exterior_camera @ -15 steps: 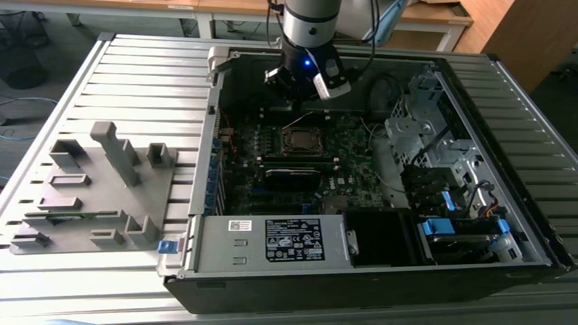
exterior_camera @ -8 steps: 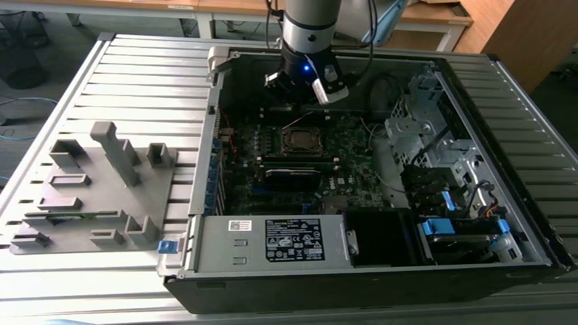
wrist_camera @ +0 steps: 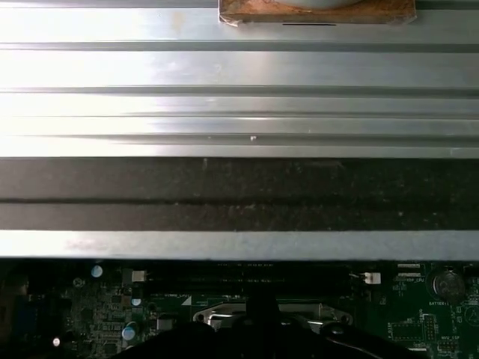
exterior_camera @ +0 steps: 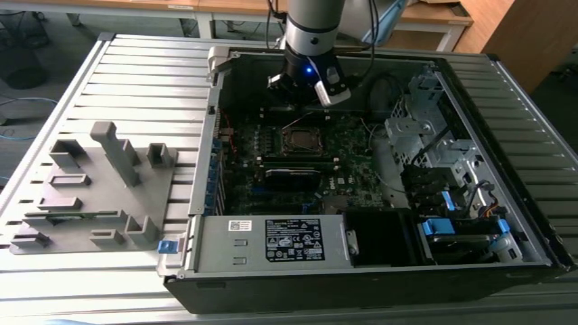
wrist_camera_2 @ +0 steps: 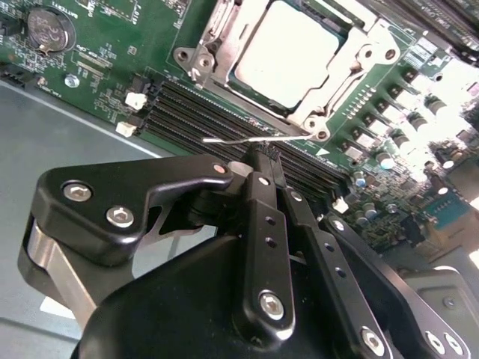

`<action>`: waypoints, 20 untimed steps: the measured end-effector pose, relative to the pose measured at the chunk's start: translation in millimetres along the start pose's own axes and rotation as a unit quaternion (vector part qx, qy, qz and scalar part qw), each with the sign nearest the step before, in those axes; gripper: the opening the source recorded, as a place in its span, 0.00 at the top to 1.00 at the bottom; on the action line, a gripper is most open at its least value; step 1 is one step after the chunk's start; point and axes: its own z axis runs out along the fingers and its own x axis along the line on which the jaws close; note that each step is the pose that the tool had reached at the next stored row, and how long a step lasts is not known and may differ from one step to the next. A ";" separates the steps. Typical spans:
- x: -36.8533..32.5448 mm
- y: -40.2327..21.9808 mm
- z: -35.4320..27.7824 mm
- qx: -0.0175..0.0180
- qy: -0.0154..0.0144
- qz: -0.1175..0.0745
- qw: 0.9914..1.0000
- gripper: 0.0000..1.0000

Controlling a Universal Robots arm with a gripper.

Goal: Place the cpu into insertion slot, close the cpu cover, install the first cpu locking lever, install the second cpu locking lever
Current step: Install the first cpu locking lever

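Looking down into an open computer case (exterior_camera: 208, 250) lying on a ribbed metal tabletop (exterior_camera: 135, 81). Beside it, toward the exterior view's left, a grey plastic rack (exterior_camera: 99, 189). Reaching into the case from above: the arm (exterior_camera: 312, 27), with its black claw (wrist_camera_2: 266, 153) low over the green board (wrist_camera_2: 112, 75). Claw clenched, with the two fingers (wrist_camera_2: 258, 217) squeezed together at the tips. Right at those tips, a thin silver wire lever (wrist_camera_2: 232, 140), sticking out sideways above the long black memory slots (wrist_camera_2: 217, 112). Not pinching, at most touching the lever. Just past the tips, the cpu (wrist_camera_2: 288, 56), lying flat in the insertion slot (exterior_camera: 301, 140) near the middle of the board. Over the cpu, the cpu cover (wrist_camera_2: 350, 75), folded down flat, with the shiny top showing through its square window. Off to one side on the board, a round coin battery (wrist_camera_2: 46, 28).
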 end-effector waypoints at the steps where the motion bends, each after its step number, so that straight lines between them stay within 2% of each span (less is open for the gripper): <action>1: -0.9 0.2 0.4 0.000 0.000 0.000 1.000 0.89; 10: -8.4 0.3 4.4 0.000 0.000 0.000 1.000 0.89; 18: -9.3 -0.5 9.3 0.000 0.000 0.000 1.000 0.89; 20: -9.7 -0.5 9.6 0.000 -0.001 0.007 1.000 0.89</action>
